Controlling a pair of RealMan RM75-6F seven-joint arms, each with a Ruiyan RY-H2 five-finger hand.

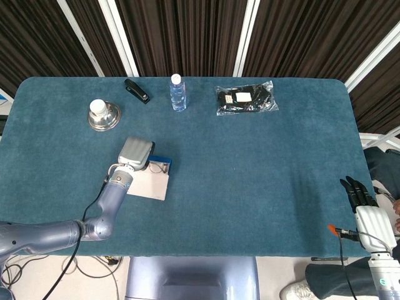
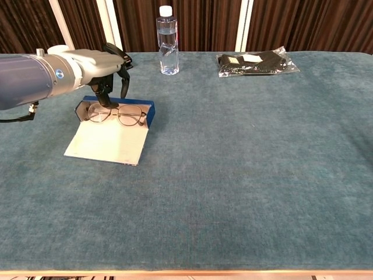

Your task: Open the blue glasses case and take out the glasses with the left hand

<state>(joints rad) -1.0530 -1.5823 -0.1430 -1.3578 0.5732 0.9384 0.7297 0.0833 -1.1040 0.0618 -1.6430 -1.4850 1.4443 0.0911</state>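
With the blue glasses case (image 2: 113,125) lying open left of the water bottle (image 2: 167,41), the left hand (image 2: 104,69) is reaching down to the glasses (image 2: 116,114) inside it.

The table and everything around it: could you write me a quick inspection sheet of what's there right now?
Surface: table covered in teal cloth.
Job's things: blue glasses case lies open, flap flat toward the camera; glasses inside it.
Clutter: water bottle, black stapler, metal dish with a white cap, bagged black item.
Robot hands: left robot hand over the case, fingers reaching down to the glasses; grip cannot be told. Right robot hand idle off the table's edge, holding nothing.
Cables: wires by both arms.
Surroundings: dark striped curtains.
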